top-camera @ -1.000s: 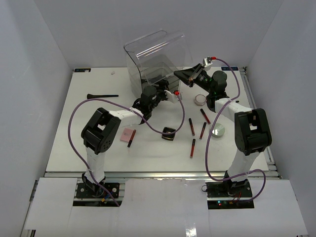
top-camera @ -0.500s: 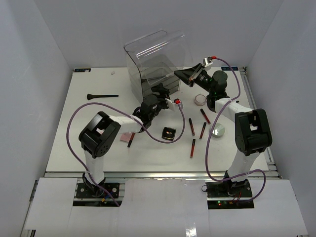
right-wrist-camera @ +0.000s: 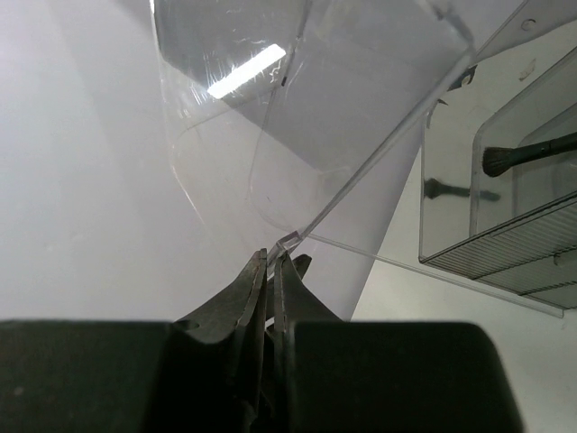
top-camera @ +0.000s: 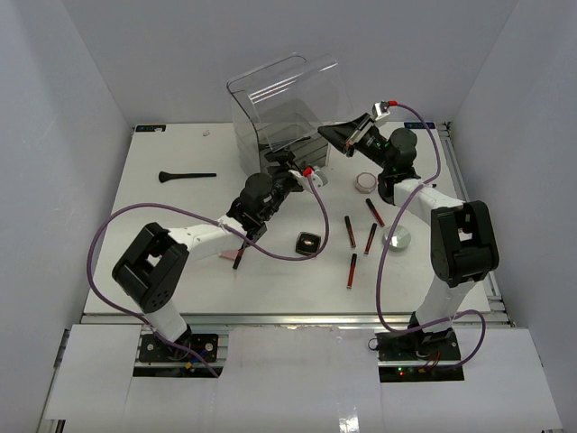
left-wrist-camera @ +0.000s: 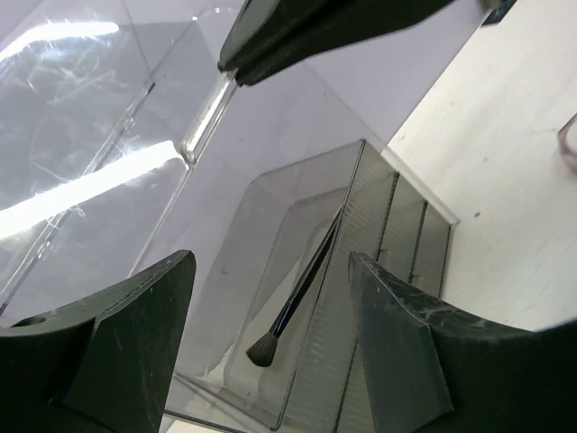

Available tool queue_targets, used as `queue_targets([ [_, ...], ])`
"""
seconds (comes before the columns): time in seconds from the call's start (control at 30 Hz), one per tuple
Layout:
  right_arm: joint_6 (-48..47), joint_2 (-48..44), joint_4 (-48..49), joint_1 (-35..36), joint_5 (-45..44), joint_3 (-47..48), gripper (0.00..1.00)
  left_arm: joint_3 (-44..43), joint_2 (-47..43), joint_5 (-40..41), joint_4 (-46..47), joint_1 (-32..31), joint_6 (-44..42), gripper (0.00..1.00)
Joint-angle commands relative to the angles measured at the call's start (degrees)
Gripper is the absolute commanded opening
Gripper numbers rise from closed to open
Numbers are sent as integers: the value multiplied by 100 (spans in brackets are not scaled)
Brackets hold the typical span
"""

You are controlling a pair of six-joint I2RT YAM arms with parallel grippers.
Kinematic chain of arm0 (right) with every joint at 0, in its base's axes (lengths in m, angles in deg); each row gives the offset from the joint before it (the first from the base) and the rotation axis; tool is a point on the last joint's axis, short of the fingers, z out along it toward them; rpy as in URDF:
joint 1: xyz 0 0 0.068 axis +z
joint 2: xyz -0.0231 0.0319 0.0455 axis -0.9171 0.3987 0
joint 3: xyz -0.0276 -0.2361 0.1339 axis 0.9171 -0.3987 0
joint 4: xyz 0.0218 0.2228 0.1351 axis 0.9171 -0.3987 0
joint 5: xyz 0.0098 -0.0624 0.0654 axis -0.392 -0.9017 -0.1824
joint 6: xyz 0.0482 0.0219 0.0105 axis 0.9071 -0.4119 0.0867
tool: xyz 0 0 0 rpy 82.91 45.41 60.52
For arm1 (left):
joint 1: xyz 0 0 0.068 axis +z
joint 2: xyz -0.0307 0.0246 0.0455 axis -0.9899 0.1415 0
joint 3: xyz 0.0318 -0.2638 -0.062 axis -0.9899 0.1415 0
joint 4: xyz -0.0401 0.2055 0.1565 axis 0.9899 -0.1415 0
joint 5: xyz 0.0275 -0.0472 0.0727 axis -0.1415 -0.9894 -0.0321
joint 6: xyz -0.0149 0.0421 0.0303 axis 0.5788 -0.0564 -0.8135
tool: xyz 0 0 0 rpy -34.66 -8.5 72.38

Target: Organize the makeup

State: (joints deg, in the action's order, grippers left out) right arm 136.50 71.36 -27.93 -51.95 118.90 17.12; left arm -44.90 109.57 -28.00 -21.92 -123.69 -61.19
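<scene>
Left wrist: left gripper (left-wrist-camera: 270, 262) wide open, empty, facing brush (left-wrist-camera: 295, 299) lying in tray (left-wrist-camera: 379, 244). Right gripper (right-wrist-camera: 270, 257) pinches lid (right-wrist-camera: 279, 126) edge; advise steady lid, straight left-arm exit.

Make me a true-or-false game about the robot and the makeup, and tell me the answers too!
1. The right gripper is pinching the edge of the clear lid. True.
2. The left gripper is holding a lipstick tube. False: its fingers are spread open with nothing between them.
3. A thin brush lies inside the clear box. True.
4. The black compact is inside the box. False: it lies on the table, in front of the box.
5. A black brush lies on the table, left of the box. True.
</scene>
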Motion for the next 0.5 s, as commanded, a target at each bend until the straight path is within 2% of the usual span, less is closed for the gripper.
queue_targets([
  [0.0, -219, -341, 360, -40, -82, 58, 8, 53, -298, -57, 108, -1, 471, 80],
  [0.47, -279, -367, 294, -40, -76, 45, 8, -21, -416, 110, 280, -1, 593, 80],
])
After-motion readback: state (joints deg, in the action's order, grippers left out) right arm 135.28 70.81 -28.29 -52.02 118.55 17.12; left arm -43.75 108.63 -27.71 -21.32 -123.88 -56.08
